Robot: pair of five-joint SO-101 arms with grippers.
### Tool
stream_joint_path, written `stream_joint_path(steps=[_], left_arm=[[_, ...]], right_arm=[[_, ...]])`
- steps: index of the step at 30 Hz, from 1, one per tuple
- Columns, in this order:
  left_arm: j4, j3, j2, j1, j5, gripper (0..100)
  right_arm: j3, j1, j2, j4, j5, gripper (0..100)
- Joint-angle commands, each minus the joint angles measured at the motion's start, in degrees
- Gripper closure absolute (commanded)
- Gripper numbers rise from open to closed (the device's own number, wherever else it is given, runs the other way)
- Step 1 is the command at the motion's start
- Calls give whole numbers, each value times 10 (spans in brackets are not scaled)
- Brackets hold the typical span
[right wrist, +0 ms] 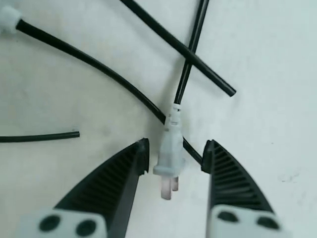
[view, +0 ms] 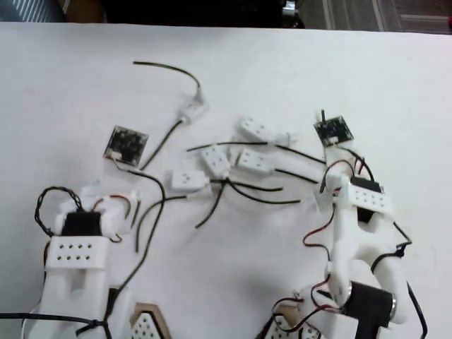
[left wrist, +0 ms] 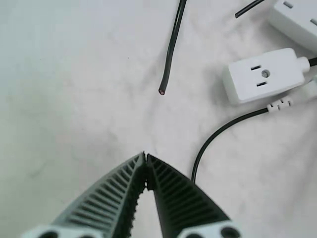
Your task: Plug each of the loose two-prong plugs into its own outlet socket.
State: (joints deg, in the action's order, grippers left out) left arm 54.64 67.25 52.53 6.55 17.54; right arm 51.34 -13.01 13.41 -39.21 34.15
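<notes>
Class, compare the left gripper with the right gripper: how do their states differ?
The left gripper is shut; the right gripper is open. The left gripper has nothing between its tips; the right gripper brackets a white two-prong plug lying on the table. Both have dark ribbed fingers.

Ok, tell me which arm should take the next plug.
Right. The right gripper is open astride a white two-prong plug; the left gripper is shut above the table, near an outlet socket.

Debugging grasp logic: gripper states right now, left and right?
Left gripper: shut, empty.
Right gripper: open, straddling a two-prong plug, not gripping it.
</notes>
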Motion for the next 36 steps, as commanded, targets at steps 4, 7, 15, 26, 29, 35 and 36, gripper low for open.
stream_joint_path(steps=[4,7,15,26,29,35,36], left_arm=[[-11,-2,13,6,0,976],[-11,-2,13,6,0,976],[-11,-2,13,6,0,976],[-11,-2,13,5,0,976],[-11,-2,13,3,0,976],[-11,-2,13,2,0,976],[-11,-3,13,2,-1,976]], right_arm=[[-57,-17,-51,5,-3,856],[-59,-20,-55,9,-2,902],[-59,-21,-51,7,-2,933],[-60,-61,22,-44,-1,981],[-60,-68,106,-108,-1,981],[-59,-62,284,-213,-5,981],[-59,-62,311,-225,-5,981]])
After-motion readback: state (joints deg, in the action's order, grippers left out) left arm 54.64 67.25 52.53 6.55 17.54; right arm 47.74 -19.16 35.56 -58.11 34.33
